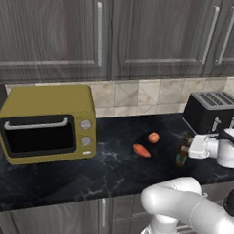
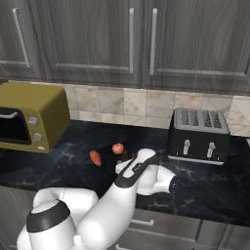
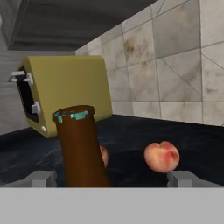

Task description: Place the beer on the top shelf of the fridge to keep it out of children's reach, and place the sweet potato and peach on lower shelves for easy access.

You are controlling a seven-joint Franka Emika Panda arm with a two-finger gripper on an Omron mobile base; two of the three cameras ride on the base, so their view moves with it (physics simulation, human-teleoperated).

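1. We find the claw (image 3: 109, 177) spread wide, holding nothing, level with the beer (image 1: 183, 151) standing upright on the dark surface (image 1: 64, 179).
2. In the hand view the bottle stands between the fingertips (image 3: 41, 178), left of centre.
3. The peach (image 1: 153, 137) and sweet potato (image 1: 141, 150) lie nearby, beside the toaster (image 1: 212, 111).
4. We judge the beer pickup in hand; next, centre and close on the bottle.
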